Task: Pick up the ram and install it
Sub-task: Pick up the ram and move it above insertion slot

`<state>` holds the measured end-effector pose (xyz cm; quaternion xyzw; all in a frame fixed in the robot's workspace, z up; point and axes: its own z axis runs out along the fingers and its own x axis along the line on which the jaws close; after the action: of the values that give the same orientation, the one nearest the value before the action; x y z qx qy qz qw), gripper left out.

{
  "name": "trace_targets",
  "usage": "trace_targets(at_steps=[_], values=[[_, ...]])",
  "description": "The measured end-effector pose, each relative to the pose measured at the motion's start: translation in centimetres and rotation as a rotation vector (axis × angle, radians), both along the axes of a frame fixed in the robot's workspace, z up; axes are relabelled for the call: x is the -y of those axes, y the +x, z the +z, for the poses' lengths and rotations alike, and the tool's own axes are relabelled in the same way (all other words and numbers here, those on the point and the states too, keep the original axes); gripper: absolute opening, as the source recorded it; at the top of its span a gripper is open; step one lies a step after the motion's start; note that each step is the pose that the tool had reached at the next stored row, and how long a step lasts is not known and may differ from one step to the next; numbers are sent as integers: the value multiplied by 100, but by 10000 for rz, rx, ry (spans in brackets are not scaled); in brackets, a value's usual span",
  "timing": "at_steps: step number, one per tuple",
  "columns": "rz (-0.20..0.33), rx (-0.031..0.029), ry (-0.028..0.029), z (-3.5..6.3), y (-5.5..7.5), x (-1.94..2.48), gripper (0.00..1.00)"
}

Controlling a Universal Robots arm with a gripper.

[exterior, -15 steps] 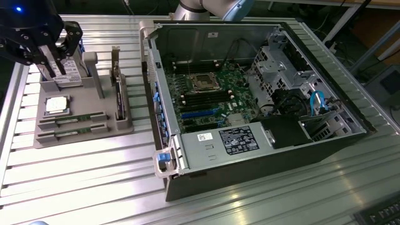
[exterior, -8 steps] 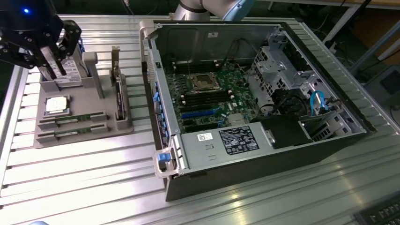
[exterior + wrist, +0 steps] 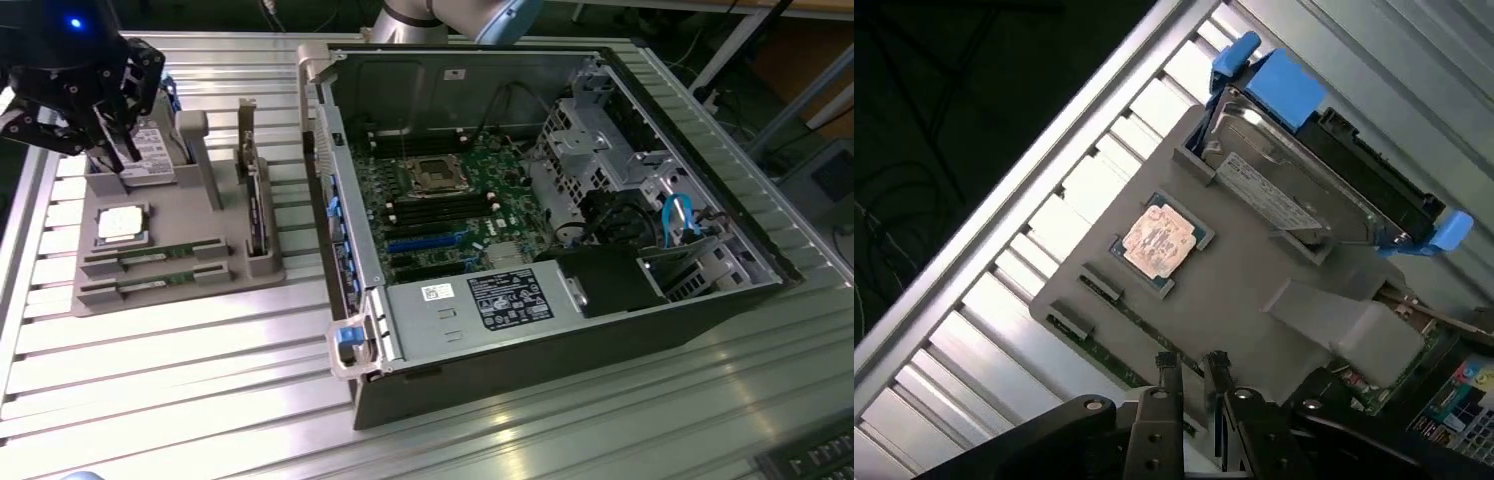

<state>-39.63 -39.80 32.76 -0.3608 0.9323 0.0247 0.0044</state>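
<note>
Step in hand: approach, with no pick made. The pincer (image 3: pixel 118 158) hangs over the drive (image 3: pixel 144 160) end of the grey fixture (image 3: pixel 200 240) on the tabletop (image 3: pixel 200 380), its fingers narrowly spread and holding nothing. The ram (image 3: pixel 158 258), one of two sticks, stands on its long edge in the fixture beside the CPU (image 3: pixel 120 222), well apart from the open case (image 3: pixel 441 80). Judgement: a grasp calls for squaring the fingers across the stick's thin upper edge, clear of its neighbour
</note>
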Motion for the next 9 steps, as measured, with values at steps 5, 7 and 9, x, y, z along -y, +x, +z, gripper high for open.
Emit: trace_targets(at_steps=[5,7,9], values=[[1673,0,-9,-14,0,0,24],[2054,0,-12,-18,0,0,24],[2632,-1,-14,-23,0,0,24]])
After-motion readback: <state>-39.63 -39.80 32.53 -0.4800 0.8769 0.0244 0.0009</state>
